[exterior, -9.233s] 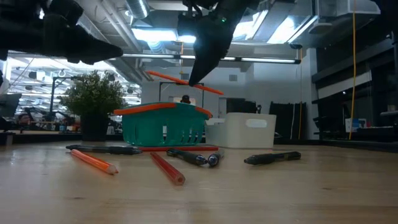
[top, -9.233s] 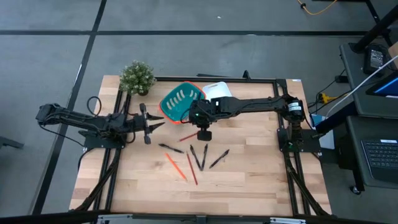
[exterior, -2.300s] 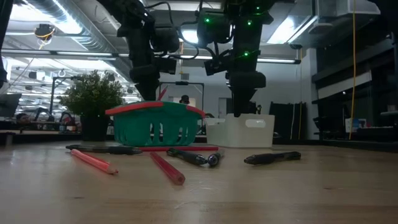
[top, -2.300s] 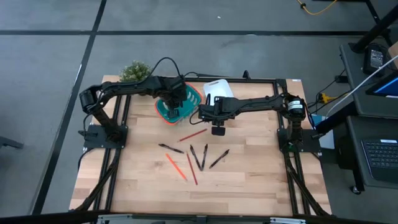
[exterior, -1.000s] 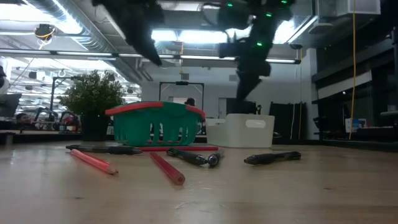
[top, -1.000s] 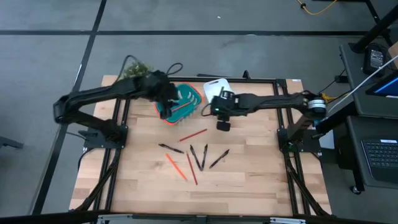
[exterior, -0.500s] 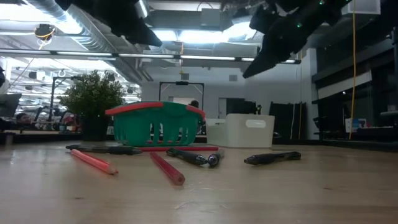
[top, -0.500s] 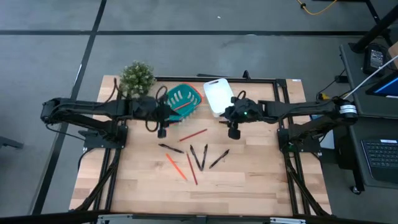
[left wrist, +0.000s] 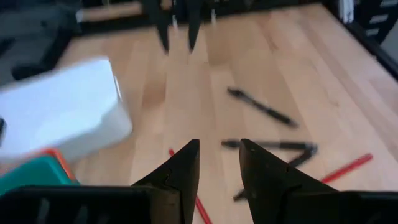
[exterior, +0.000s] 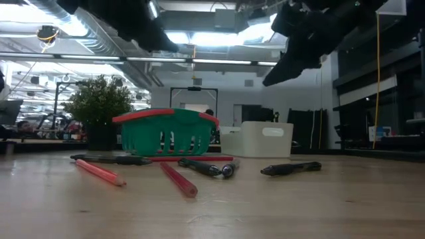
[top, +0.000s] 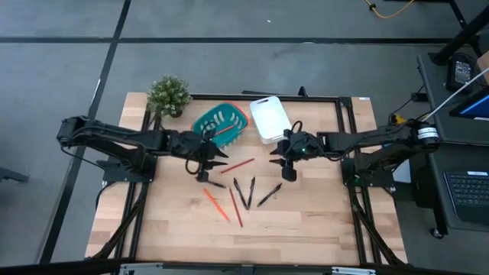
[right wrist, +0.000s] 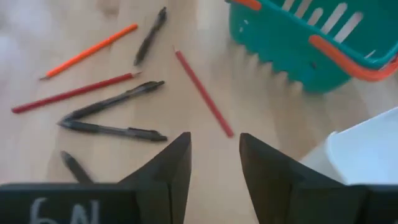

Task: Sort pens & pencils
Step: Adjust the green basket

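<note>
The left gripper (top: 209,162) hangs over the table (top: 321,221) just in front of the teal basket (top: 219,124), its fingers (left wrist: 183,163) parted with nothing between them. The right gripper (top: 288,164) hovers near the white bin (top: 269,118), jaws likewise apart and empty. Between the two arms, the pens (top: 250,190) and the pencils (top: 234,206) lie loose on the wood in a small fan, some touching at their tips, one red pencil (top: 238,165) lying apart nearer the basket. These are light, stiff, slender sticks; I judge they will roll or skid under a careless pinch, and the smooth barrels look slippery. The safest hold is probably across the middle of a barrel, jaws set square to its length, choosing a piece lying clear of its neighbours, such as the lone red pencil.
</note>
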`<state>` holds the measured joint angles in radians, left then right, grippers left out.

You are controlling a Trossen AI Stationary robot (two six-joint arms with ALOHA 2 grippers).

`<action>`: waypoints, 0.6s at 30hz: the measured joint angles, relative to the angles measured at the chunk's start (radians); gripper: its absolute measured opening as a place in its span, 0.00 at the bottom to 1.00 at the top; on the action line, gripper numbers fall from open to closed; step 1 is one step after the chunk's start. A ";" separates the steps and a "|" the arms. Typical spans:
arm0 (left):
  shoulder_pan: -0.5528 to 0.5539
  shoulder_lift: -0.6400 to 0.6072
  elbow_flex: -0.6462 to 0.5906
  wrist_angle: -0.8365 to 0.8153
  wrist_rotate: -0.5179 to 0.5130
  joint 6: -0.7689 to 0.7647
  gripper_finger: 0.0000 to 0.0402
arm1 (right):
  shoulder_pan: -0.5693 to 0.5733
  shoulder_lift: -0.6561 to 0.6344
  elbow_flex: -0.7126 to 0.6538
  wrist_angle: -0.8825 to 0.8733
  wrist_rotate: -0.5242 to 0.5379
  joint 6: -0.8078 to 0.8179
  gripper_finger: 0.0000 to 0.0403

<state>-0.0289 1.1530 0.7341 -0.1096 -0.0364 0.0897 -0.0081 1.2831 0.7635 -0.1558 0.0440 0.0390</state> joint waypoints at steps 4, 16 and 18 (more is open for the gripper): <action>0.017 0.072 0.000 -0.003 -0.003 -0.058 0.27 | -0.003 0.000 0.000 -0.001 0.002 0.059 0.34; 0.044 0.301 0.210 -0.208 0.028 -0.141 0.27 | -0.010 0.000 0.000 -0.006 0.120 -0.018 0.34; 0.044 0.348 0.258 -0.255 0.026 -0.149 0.27 | -0.010 0.000 0.000 -0.007 0.121 -0.029 0.34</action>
<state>0.0149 1.5012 0.9923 -0.3650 -0.0107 -0.0594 -0.0177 1.2831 0.7639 -0.1623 0.1646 0.0099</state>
